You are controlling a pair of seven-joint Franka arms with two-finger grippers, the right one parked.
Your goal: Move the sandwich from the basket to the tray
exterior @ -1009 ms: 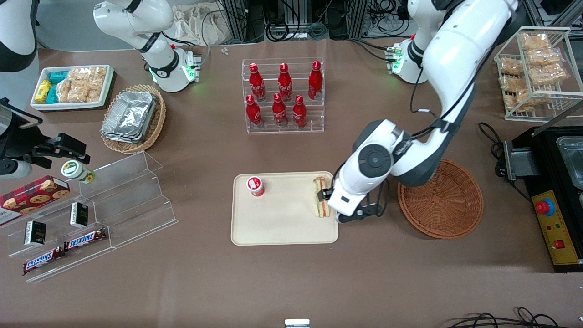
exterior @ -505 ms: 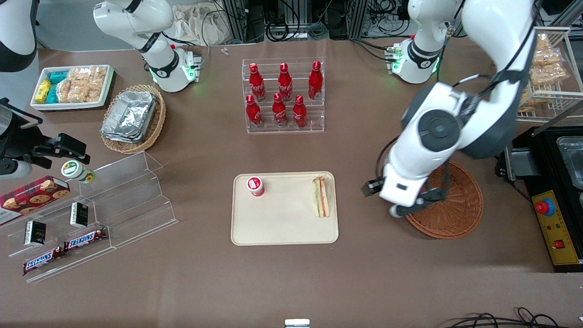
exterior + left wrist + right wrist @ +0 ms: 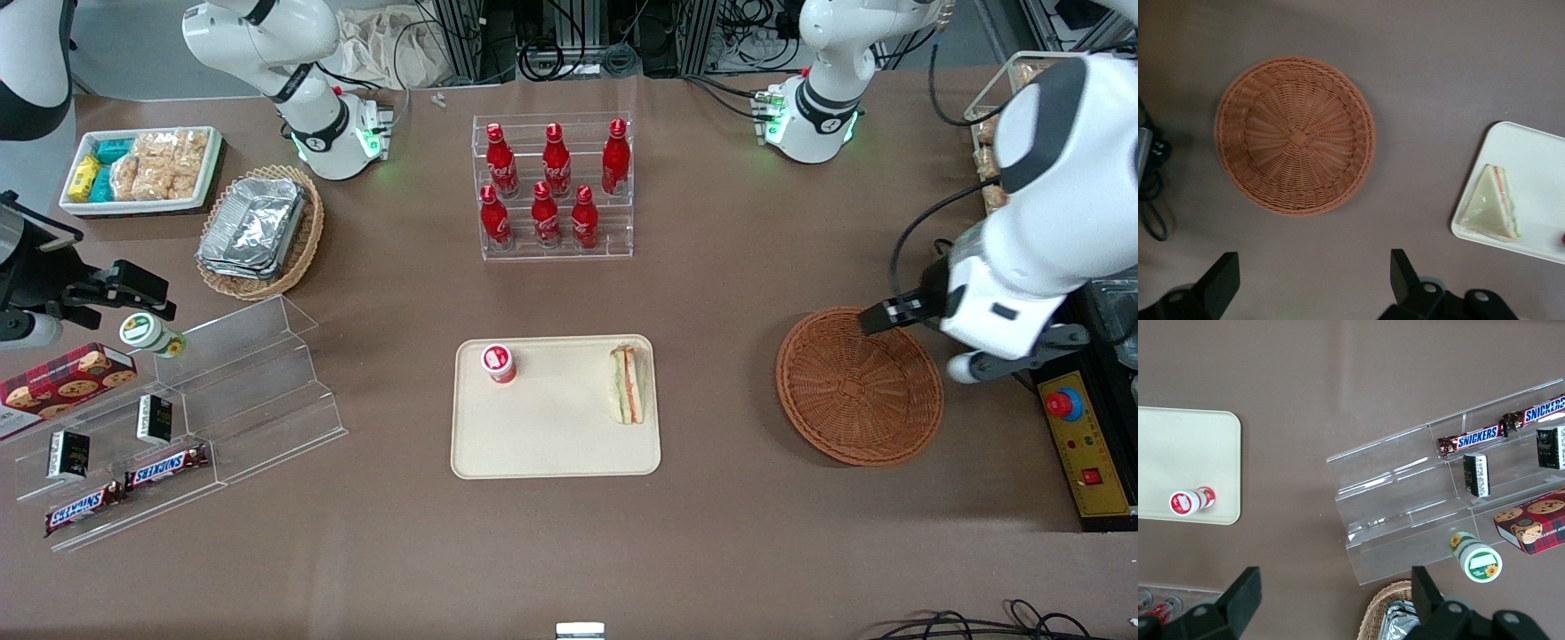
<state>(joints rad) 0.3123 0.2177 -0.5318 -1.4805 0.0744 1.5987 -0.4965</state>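
Note:
The sandwich (image 3: 627, 384) lies on the cream tray (image 3: 560, 427), along the rim nearest the working arm's end. Its wrapped wedge (image 3: 1495, 210) also shows on the tray (image 3: 1538, 167) in the left wrist view. The round reddish-brown basket (image 3: 859, 387) sits empty beside the tray, and its woven floor (image 3: 1295, 135) is bare. My left gripper (image 3: 996, 356) hangs high above the table, past the basket toward the working arm's end. It is open (image 3: 1313, 283), with only tabletop between its fingers (image 3: 1405, 273).
A small red-capped bottle (image 3: 499, 363) stands on the tray. A rack of red cola bottles (image 3: 554, 187) is farther from the camera. A black control box with a red button (image 3: 1089, 427) and a wire snack rack (image 3: 1049, 133) flank the working arm. Clear shelves (image 3: 196, 418) lie toward the parked arm's end.
The gripper let go of the sandwich on the tray, rose, and swung over the basket toward the working arm's end. The sandwich stays on the tray.

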